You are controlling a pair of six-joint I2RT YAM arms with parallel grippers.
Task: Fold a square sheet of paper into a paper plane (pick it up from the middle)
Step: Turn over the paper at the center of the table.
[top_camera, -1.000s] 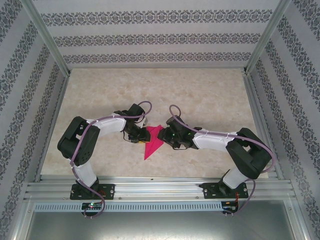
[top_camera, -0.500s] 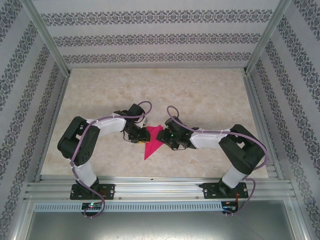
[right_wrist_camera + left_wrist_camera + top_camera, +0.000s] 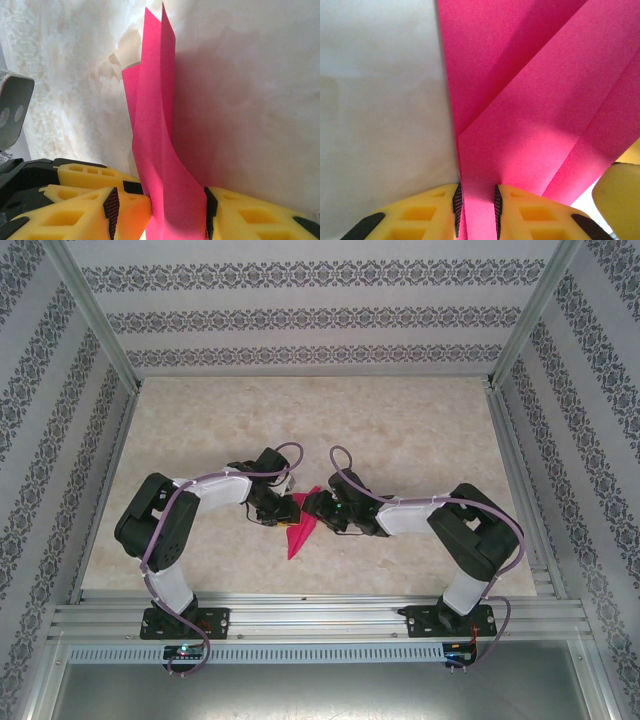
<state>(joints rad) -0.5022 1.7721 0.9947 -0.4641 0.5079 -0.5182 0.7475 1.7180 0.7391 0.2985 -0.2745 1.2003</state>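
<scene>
The magenta paper plane point(image 3: 299, 538) lies mid-table as a narrow pointed dart, tip toward the near edge. Both grippers meet over its far end. My left gripper point(image 3: 285, 511) comes in from the left. In the left wrist view the left gripper point(image 3: 476, 194) is partly open around a creased strip of the paper plane point(image 3: 520, 100), which fans out beyond the pads. My right gripper point(image 3: 313, 512) comes in from the right. In the right wrist view the right gripper point(image 3: 160, 200) has its jaws half open, with an upright fold of the paper plane point(image 3: 155, 125) standing between them.
The pale marbled table point(image 3: 400, 420) stretches free behind and beside the arms. Aluminium rails point(image 3: 320, 620) run along the near edge, with posts at the sides. Patterned walls close in three sides. A yellow fingertip point(image 3: 620, 200) of the other gripper shows in the left wrist view.
My right arm has slid left onto the paper, and its elbow has swung inward. The paper now looks narrower, its right flap raised. The left arm has stayed put.
</scene>
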